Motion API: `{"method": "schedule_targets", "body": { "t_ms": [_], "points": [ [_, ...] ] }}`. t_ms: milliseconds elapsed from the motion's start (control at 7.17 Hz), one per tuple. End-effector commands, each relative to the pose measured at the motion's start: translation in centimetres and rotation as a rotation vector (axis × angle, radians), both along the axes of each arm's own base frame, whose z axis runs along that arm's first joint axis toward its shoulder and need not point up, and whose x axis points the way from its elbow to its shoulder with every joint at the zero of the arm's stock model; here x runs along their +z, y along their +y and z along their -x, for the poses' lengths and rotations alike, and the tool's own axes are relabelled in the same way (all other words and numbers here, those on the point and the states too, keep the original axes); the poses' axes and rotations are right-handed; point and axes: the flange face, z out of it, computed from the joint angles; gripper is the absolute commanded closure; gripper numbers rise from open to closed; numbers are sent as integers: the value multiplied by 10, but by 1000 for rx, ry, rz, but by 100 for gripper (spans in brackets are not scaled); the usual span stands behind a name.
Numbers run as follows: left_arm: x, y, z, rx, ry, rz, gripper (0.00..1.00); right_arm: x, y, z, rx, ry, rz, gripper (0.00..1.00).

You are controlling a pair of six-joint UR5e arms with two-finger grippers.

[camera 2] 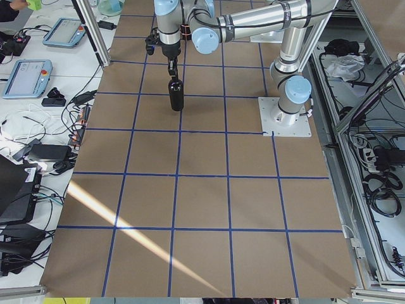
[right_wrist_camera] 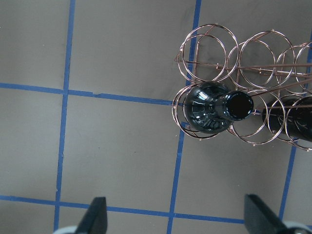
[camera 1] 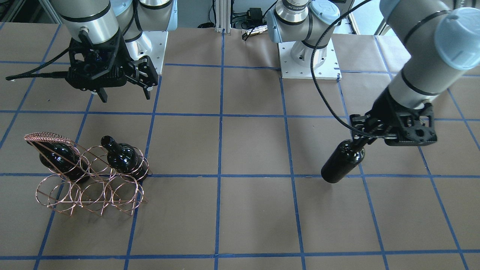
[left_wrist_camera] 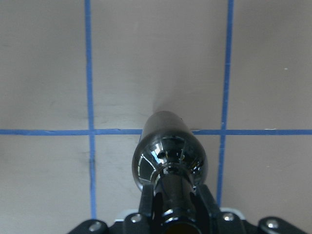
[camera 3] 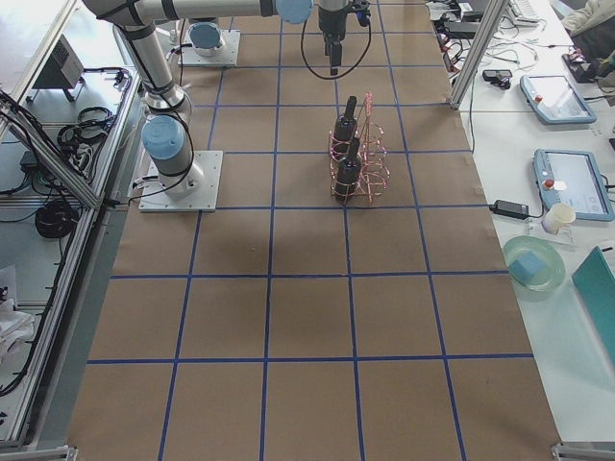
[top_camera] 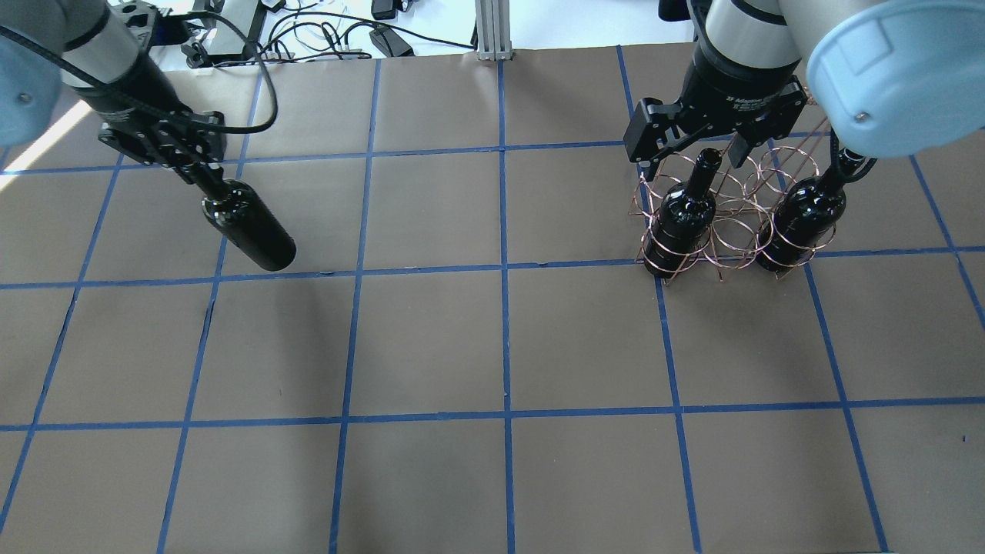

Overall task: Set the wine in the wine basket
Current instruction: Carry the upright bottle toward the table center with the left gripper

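My left gripper (top_camera: 198,175) is shut on the neck of a dark glass wine bottle (top_camera: 250,227) and holds it upright above the table, far from the rack. The bottle also shows in the front view (camera 1: 343,161) and the left wrist view (left_wrist_camera: 168,161). The copper wire wine basket (top_camera: 731,227) stands on the table's right side, also seen in the front view (camera 1: 90,191). It holds two alike bottles (top_camera: 681,215) (top_camera: 804,215), necks up. My right gripper (top_camera: 692,148) is open and empty above the near bottle (right_wrist_camera: 209,107).
The brown table (top_camera: 500,346) is marked with a blue tape grid. The two arm bases (camera 1: 309,56) stand at the robot's edge. Cables and devices (top_camera: 308,31) lie beyond the far edge. Tablets and a cup (camera 3: 557,216) sit on a side bench.
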Motion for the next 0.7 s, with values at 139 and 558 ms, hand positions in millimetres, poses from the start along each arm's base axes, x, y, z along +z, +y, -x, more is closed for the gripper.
{"method": "schedule_targets", "body": {
  "t_ms": [139, 558],
  "points": [
    [-8, 40, 150, -33, 30, 17, 100, 0, 0, 0, 1, -5, 0, 0],
    [-19, 90, 181, -65, 25, -28, 100, 0, 0, 0, 6, 2, 0, 0]
  ]
}}
